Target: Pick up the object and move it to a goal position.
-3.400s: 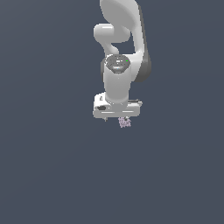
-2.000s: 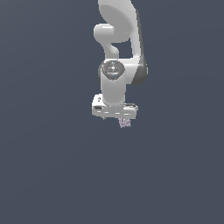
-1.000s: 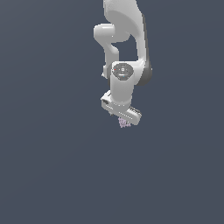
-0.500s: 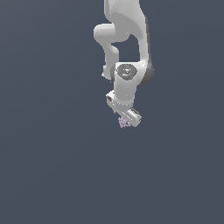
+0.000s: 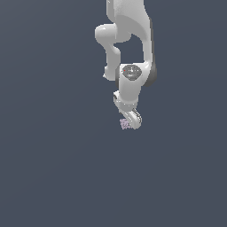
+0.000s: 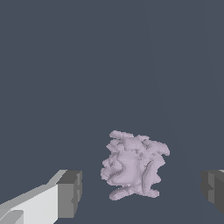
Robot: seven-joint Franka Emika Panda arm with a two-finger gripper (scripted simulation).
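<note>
Object (image 6: 133,165): a pale pink-lilac, irregular, ridged lump. In the wrist view it lay between the two dark finger pads (image 6: 70,194) of the gripper (image 6: 140,192), with a clear gap to each pad, nearer the pad on the white finger than the other one. The jaws were spread apart and touched nothing.

In the exterior view the object (image 5: 125,123) appeared as a tiny speckled patch at the lower tip of the gripper (image 5: 130,122), on the side toward the exterior view's left. The white arm (image 5: 131,48) descended from the upper frame edge and ended in the gripper just below mid-frame.

A uniform dark grey-blue surface (image 5: 53,177) surrounded the object on all sides in both views, open out to every frame edge.

The arm's upper part was cut off by the exterior view's top edge. In the wrist view one pad was cropped at the frame edge. Fingers could not be separated in the exterior view. Whether the object rested on the surface could not be determined.
</note>
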